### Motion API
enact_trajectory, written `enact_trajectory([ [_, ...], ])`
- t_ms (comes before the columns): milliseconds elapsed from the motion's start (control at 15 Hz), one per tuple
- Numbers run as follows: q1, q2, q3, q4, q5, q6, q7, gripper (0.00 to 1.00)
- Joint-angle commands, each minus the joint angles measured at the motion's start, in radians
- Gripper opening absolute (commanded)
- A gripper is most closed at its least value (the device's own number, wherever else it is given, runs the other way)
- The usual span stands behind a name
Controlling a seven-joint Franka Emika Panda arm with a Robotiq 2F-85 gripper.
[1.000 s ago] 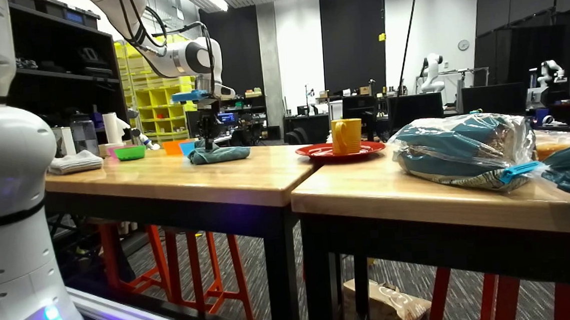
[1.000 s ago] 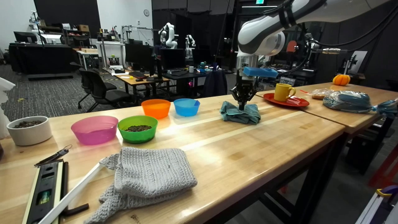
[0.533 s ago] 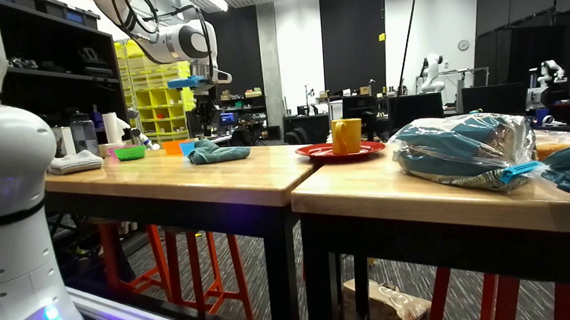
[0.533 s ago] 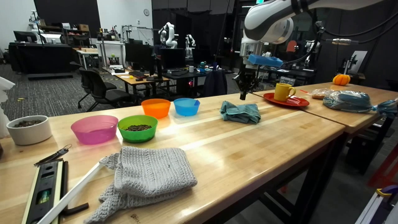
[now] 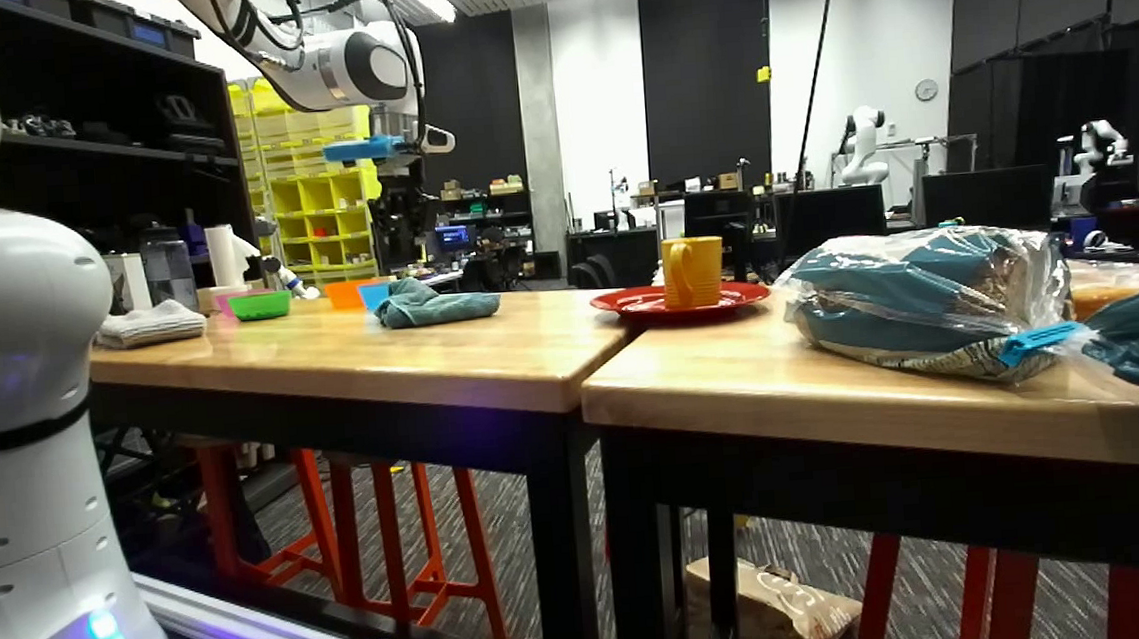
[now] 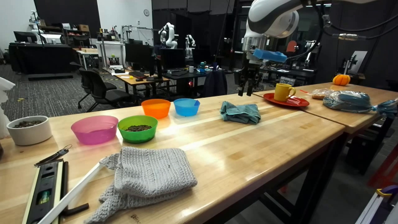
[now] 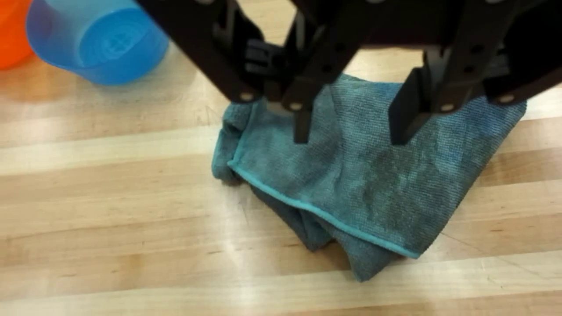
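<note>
Teal cloth (image 7: 373, 184) lies loosely folded on the wooden tabletop (image 6: 217, 146), its trimmed edge across lower layers; the folding presumably keeps it compact. Gripper (image 7: 351, 131) hangs above it, fingers parted, nothing between them; both exterior views show a gap, so the table alone bears the cloth. Downward pose likely lets the fingers face the folds from above. Near the cloth, blue bowl (image 7: 101, 70) sits upright, orange bowl (image 6: 155, 109) just beside it; flat bases probably hold both steady. To the cloth's other side, yellow mug (image 6: 280, 93) stands on red plate (image 6: 300, 102), which likely serves as saucer. Beyond, on the adjoining table (image 5: 724, 379), bagged loaf (image 5: 928, 279) has a blue clip (image 5: 1037, 340) at its neck, presumably to seal it. Orange pumpkin (image 6: 341, 80) sits farther back.
</note>
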Motion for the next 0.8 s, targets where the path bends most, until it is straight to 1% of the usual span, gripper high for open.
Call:
enact_trajectory([
  [0,0.0,-0.071,0.005,-0.065,-0.001,-0.011,-0.055,0.8],
  [67,-0.001,-0.083,0.004,-0.078,0.0,-0.009,-0.069,0.88],
  [200,-0.002,-0.111,0.002,-0.11,-0.004,-0.009,-0.103,0.99],
  [733,-0.01,-0.23,-0.022,-0.23,-0.013,-0.02,-0.225,1.0],
])
